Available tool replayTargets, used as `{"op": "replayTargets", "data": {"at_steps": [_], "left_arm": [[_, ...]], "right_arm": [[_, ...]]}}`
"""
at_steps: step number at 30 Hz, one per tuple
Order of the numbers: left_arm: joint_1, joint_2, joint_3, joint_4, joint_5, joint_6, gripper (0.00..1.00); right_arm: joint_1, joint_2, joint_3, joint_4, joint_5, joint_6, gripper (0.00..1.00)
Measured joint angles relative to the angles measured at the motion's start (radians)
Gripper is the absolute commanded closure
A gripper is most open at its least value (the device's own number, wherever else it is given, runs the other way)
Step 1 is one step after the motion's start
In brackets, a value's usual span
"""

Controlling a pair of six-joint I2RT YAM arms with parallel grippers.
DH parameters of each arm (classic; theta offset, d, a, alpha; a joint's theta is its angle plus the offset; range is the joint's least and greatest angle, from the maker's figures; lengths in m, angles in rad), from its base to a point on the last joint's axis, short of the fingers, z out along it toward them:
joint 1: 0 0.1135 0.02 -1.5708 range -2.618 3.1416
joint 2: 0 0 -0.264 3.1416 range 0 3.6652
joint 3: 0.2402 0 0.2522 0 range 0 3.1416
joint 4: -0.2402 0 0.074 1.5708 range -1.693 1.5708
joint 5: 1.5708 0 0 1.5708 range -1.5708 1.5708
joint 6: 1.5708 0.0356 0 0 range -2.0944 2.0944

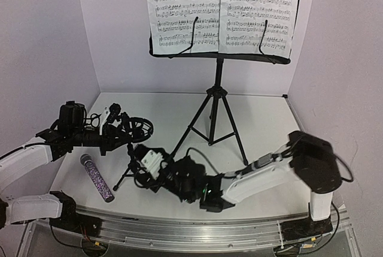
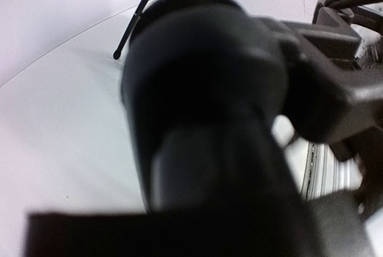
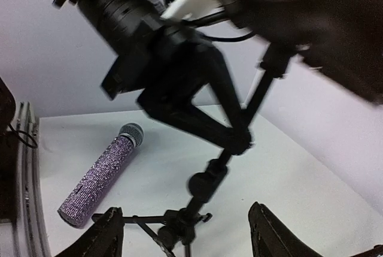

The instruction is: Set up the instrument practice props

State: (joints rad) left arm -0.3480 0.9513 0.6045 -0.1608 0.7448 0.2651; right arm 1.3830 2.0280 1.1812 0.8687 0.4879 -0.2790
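Note:
The black tripod music stand (image 1: 216, 89) stands at the back with two white sheet-music pages (image 1: 224, 8) on its tray. The purple glitter microphone (image 1: 97, 177) lies on the table at front left; it also shows in the right wrist view (image 3: 99, 176). The small black mic stand (image 1: 128, 170) stands beside it, its tripod base (image 3: 179, 227) on the table. My left gripper (image 1: 119, 128) is shut on the mic stand's upper clip part (image 2: 203, 89), which fills the left wrist view. My right gripper (image 3: 188, 236) is open, its fingers on either side of the mic stand's pole without touching it.
One music stand leg (image 1: 182, 140) reaches toward the right gripper, and its foot shows in the left wrist view (image 2: 117, 55). White walls enclose the table at left, back and right. A metal rail (image 1: 179, 233) runs along the near edge.

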Motion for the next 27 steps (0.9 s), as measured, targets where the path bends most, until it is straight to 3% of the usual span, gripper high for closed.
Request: {"op": "replayTargets", "data": {"at_steps": [4, 10, 17, 21, 27], "left_arm": [[-0.004, -0.016, -0.015, 0.037, -0.037, -0.085, 1.0], [-0.023, -0.033, -0.035, 0.078, -0.093, -0.162, 1.0], [-0.14, -0.077, -0.092, 0.155, -0.239, -0.213, 1.0], [-0.224, -0.074, -0.11, 0.197, -0.334, -0.22, 1.0], [-0.261, -0.049, -0.11, 0.244, -0.409, -0.261, 1.0]], "right_arm": [[0.066, 0.228, 0.141, 0.133, 0.136, -0.188, 0.41], [0.059, 0.29, 0.161, 0.202, 0.288, -0.288, 0.43], [0.042, 0.254, 0.134, 0.24, 0.347, -0.251, 0.42], [0.034, 0.228, 0.127, 0.202, 0.346, -0.171, 0.47], [0.006, 0.219, 0.111, 0.164, 0.338, -0.081, 0.55]]}}
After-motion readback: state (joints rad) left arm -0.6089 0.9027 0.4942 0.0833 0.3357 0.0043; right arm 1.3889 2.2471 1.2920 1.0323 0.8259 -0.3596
